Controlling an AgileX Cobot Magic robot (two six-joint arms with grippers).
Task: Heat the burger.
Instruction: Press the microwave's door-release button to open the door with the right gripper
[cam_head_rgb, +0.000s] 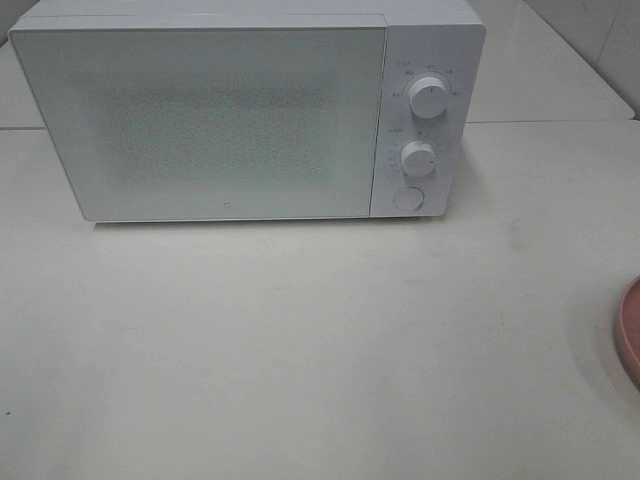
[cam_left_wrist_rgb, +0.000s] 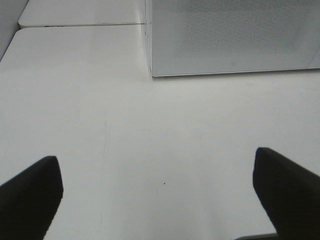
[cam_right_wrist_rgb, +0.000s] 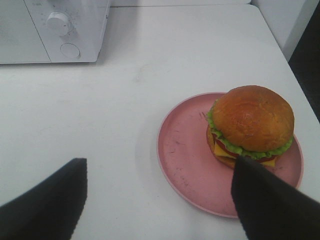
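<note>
Golden-bunned burger (cam_right_wrist_rgb: 252, 120) likely soft, light, crushable — pinch bun sides gently — left end effector (cam_left_wrist_rgb: 155, 165), right end effector (cam_right_wrist_rgb: 160, 165) wide open, empty.

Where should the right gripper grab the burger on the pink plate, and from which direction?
Take the burger by its sides, around the lettuce band below the domed bun, coming down from above. It sits upright on the pink plate, and the rounded glossy top offers no hold. The right gripper, open, probably spans it.

one microwave (cam_head_rgb: 220, 120), one burger (cam_right_wrist_rgb: 251, 120) — one pink plate (cam_right_wrist_rgb: 182, 150).
</note>
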